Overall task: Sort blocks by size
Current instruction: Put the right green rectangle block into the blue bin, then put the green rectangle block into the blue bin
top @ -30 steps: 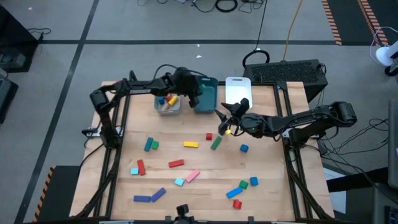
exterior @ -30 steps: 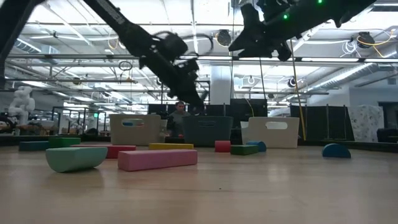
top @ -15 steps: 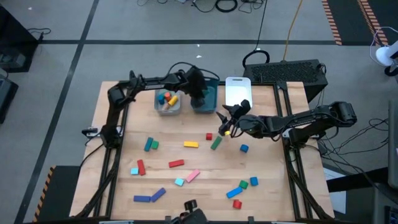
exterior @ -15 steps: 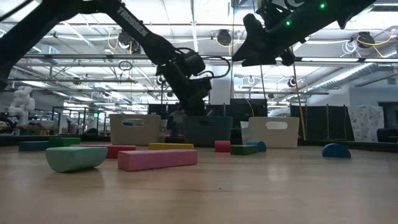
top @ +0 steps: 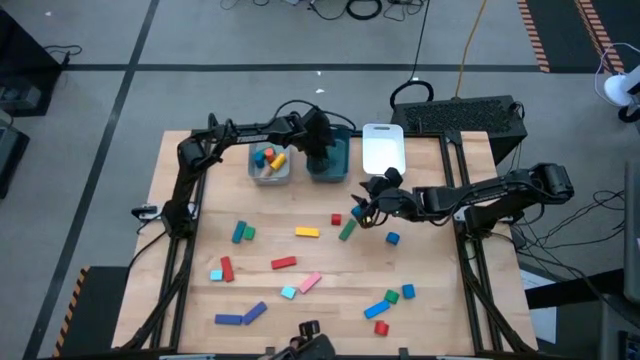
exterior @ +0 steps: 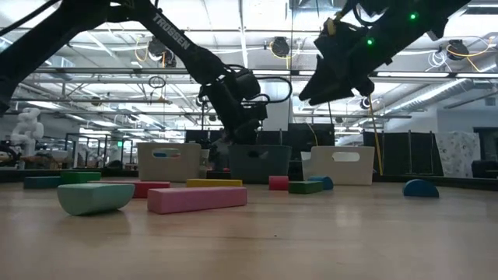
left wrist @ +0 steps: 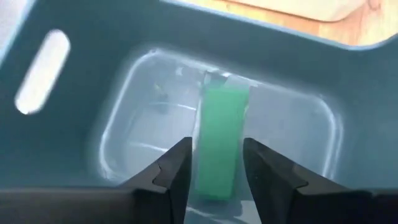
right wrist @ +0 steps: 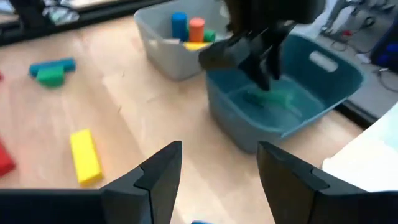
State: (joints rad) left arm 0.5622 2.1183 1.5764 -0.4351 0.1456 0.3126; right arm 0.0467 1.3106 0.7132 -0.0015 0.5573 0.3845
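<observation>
A wooden table (top: 430, 300) is seen from above, with three rectangular trays lined up along its far edge: a grey plastic tray (top: 268, 172) holding several small blocks, a teal plastic tray (top: 338, 150) beside it, and a white plastic tray (top: 383, 148) beyond that. The left gripper (left wrist: 214, 171) is held over the teal tray, its fingers parted, and a long green wooden bar (left wrist: 217, 146) is seen lying loose on the tray floor between the fingertips, released rather than grasped. The right gripper (top: 360, 208) is held above the table near the middle, just in front of the white tray, with its fingers spread apart and nothing between them. The remaining small coloured wooden blocks (top: 300, 262) are scattered across the nearer half of the table.
</observation>
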